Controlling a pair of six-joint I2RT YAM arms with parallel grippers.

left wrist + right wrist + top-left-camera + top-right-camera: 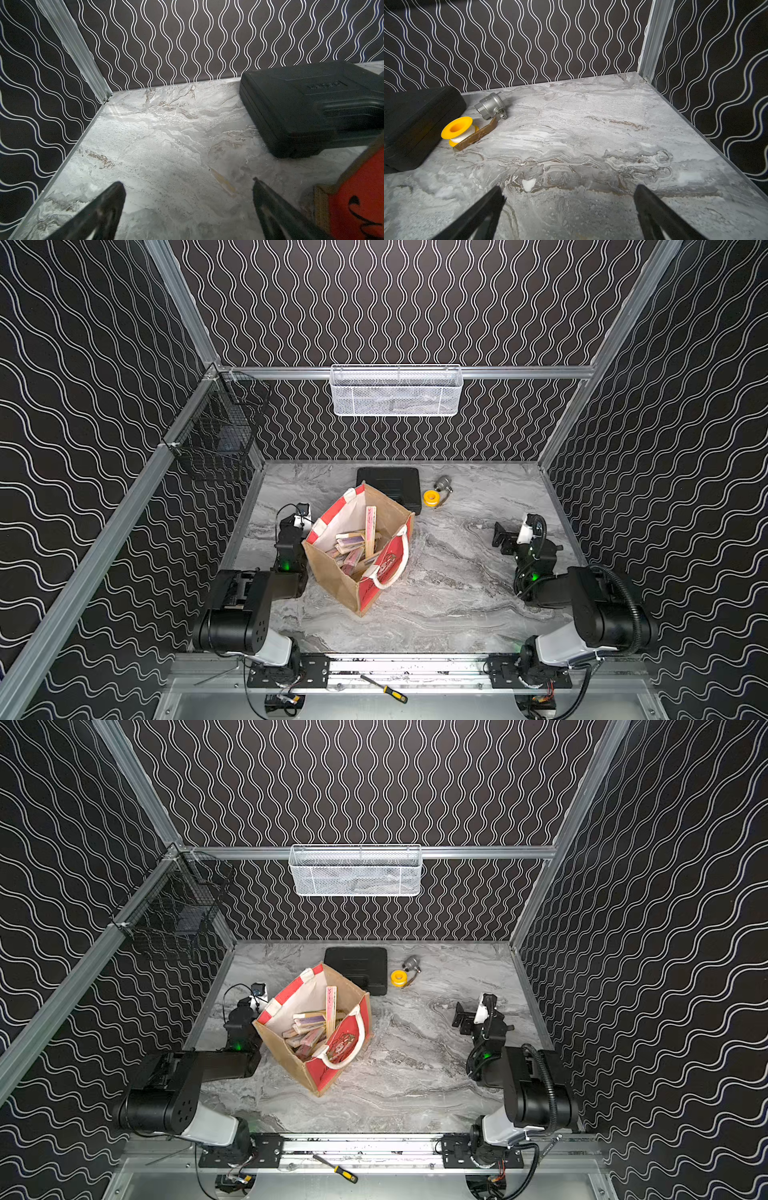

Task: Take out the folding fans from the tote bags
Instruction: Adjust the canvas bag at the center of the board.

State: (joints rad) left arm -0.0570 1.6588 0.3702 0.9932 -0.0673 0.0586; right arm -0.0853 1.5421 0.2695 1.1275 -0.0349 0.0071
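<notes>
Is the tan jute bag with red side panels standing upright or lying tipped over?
Upright: the tan jute bag stands on its base, mouth open upward, closed bamboo fans visible inside.

Light even and diffuse, from above; moderately bright. Dark walls (374, 302) give no glare. Table (457, 593) carries only a soft shadow close by the bag (332, 585) in both top views. Faint sheen on the stone near the back corner in the left wrist view. Top views slightly soft, blocky in fine detail; frame posts (183, 302) lean outward toward the edges. Wrist views sharp at mid-distance; left gripper (187, 180), right gripper (568, 186) and the near end of the case (301, 108) blurred.
</notes>
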